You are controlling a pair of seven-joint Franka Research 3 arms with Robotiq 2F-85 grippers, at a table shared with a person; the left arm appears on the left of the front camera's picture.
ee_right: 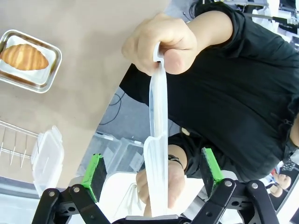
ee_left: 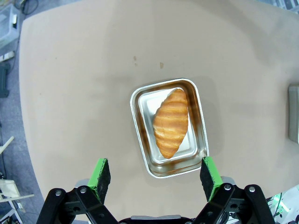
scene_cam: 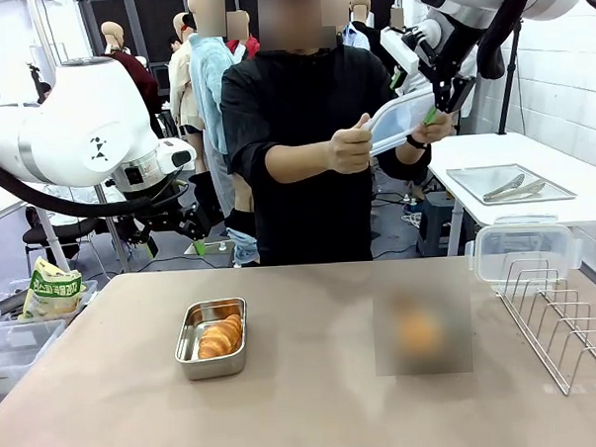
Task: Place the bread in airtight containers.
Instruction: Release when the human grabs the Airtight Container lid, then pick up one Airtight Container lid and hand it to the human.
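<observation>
The tan counter [ee_left: 84, 74] is smooth and matte, with broad bare surface on every side of the first of two steel pans [ee_left: 137, 126], which sits left of centre and well back from the near edge. The pan is a small rectangle with rounded corners and a rolled, shiny rim, and its walls throw back a brown reflection. Inside it lies the bread [ee_left: 171, 122], a golden-brown croissant-shaped roll with a ridged, glossy crust, set diagonally and clear of most of the walls. The left gripper [ee_left: 153, 165] hangs above the near end of the pan with its jaws spread wide, the green pads standing outside the pan's width and holding nothing. Far and to the right, above the counter's far edge, the person holds a clear plastic lid [ee_right: 158, 107] with one hand [ee_right: 159, 42] pinching its far end and the other hand [ee_right: 140, 184] under its near end. The right gripper [ee_right: 152, 158] is up there too, jaws wide open, and the lid runs edge-on through the gap between the green pads with open room on both sides, so neither pad touches it. At the counter's right edge stands a wire rack [scene_cam: 564, 321] of thin upright metal loops, with a second clear lid [scene_cam: 522, 248] at its far end.
</observation>
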